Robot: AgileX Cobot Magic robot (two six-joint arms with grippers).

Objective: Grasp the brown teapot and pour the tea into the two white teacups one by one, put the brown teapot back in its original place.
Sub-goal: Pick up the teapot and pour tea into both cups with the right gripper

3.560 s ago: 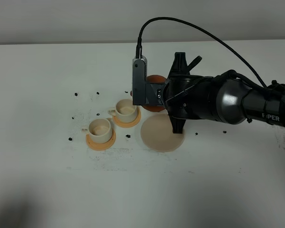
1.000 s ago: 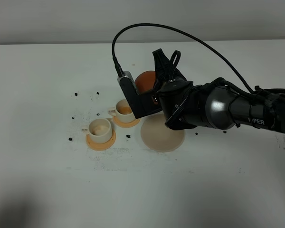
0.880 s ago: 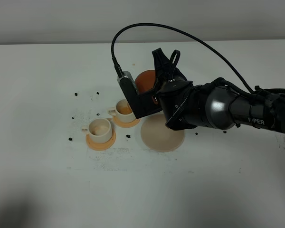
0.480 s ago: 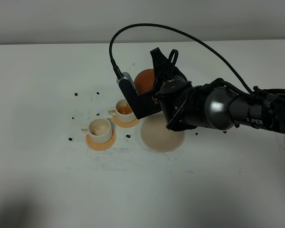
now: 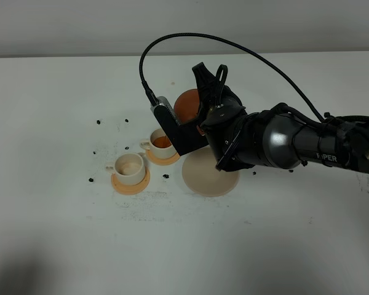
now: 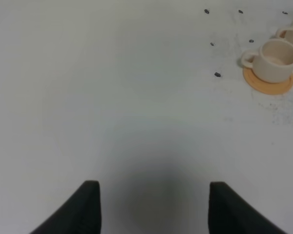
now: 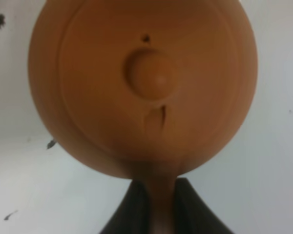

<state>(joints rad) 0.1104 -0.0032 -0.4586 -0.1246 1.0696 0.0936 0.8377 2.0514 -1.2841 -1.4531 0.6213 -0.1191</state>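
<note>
With the right tool (image 7: 155, 209) clenched on the handle of the teapot (image 5: 186, 106), tipped above the far cup (image 5: 162, 142), pour slowly, stop before it spills, then fill the near cup (image 5: 129, 166).

Ref = mat (image 5: 210, 176) on table (image 5: 61, 233). Teapot (image 5: 184, 104) in air, behind mat, a bit left. Far cup (image 5: 162, 142) on far coaster (image 5: 167, 159), just left of mat. Near cup (image 5: 130, 166) on near coaster (image 5: 134, 185), further left & fwd.
</note>
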